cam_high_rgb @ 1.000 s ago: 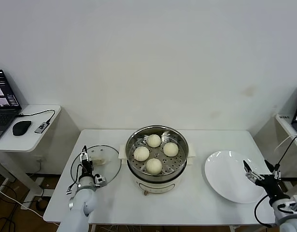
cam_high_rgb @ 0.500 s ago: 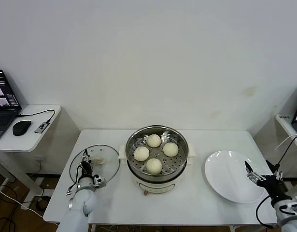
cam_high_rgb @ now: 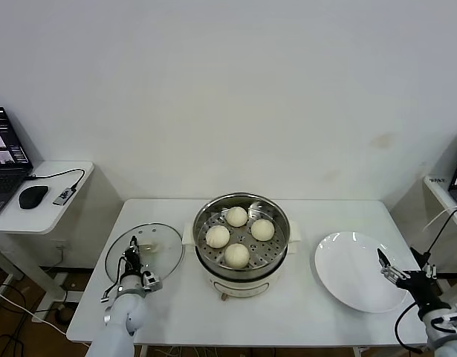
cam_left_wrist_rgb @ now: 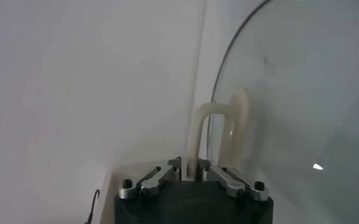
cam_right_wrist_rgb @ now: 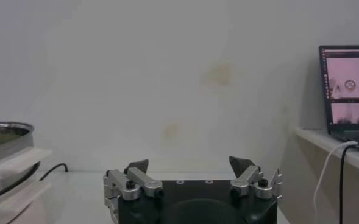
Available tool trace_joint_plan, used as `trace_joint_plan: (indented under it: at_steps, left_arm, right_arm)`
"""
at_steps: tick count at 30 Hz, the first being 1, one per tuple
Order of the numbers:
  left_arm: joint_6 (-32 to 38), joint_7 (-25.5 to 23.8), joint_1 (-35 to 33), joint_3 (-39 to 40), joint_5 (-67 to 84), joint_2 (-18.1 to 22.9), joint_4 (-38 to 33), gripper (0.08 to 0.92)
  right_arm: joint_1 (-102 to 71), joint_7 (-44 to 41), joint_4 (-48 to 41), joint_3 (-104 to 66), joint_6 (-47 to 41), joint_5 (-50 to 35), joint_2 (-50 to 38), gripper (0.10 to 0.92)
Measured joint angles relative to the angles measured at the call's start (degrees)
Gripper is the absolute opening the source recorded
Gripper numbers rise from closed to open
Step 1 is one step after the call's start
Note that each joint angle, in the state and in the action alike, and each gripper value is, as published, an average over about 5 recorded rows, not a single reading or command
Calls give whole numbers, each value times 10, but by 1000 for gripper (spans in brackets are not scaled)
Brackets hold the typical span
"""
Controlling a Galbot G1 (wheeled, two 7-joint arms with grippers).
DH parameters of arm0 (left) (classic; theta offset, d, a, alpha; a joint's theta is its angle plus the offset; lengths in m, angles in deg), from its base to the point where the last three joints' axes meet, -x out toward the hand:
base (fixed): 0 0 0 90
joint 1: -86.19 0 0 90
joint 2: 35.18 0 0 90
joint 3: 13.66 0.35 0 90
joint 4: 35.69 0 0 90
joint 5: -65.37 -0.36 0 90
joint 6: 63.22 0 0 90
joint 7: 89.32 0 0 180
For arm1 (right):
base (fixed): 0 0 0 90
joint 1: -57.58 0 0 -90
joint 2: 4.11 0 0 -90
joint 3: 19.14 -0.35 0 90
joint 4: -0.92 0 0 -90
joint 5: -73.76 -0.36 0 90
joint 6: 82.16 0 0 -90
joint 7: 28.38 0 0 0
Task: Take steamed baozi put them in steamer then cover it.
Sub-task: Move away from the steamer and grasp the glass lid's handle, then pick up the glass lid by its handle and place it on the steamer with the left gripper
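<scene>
1. White wall fills the upper half of the head view, and a white table [cam_high_rgb: 176,312] spans the lower middle of the frame.
2. Centre of the table: the steamer [cam_high_rgb: 241,264], shiny steel pot on its white base, uncovered.
3. Lower right, a flat white plate [cam_high_rgb: 354,271] lies near the table's right edge.
4. Lower left, the cover [cam_high_rgb: 157,249] lies on the table just beside the steamer; its cream handle [cam_left_wrist_rgb: 219,131] arches up large in the left wrist view.
5. Far left edge, a side table [cam_high_rgb: 42,201] carries a laptop [cam_high_rgb: 4,156] and a black mouse [cam_high_rgb: 33,196].
6. Inside the steamer, the baozi [cam_high_rgb: 237,255] sit four together on the perforated tray.
7. Left gripper [cam_high_rgb: 131,253] is down on the cover, fingers clenched on the handle, pinching it at the base in the left wrist view [cam_left_wrist_rgb: 189,171].
8. Right gripper [cam_high_rgb: 397,269] hangs at the lower right by the plate's edge, fingers spread wide and holding nothing [cam_right_wrist_rgb: 191,167].
</scene>
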State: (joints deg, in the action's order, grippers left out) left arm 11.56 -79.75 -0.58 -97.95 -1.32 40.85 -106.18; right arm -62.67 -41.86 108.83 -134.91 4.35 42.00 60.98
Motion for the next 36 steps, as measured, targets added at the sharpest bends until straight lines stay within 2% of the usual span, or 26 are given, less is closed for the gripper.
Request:
trace_joint_plan:
  at_steps: [8, 23, 36]
  left_arm:
    - [-17, -14, -31, -12, 12, -6, -62, 143]
    - [-102, -73, -125, -38, 2, -31, -265, 143]
    - [-223, -177, -148, -8, -108, -9, -419, 143]
  right_arm:
    - [1, 0, 9, -3, 0, -3, 2, 823]
    - [6, 0, 32, 0, -3, -12, 4, 823]
    - [2, -1, 47, -10, -1, -2, 18, 823]
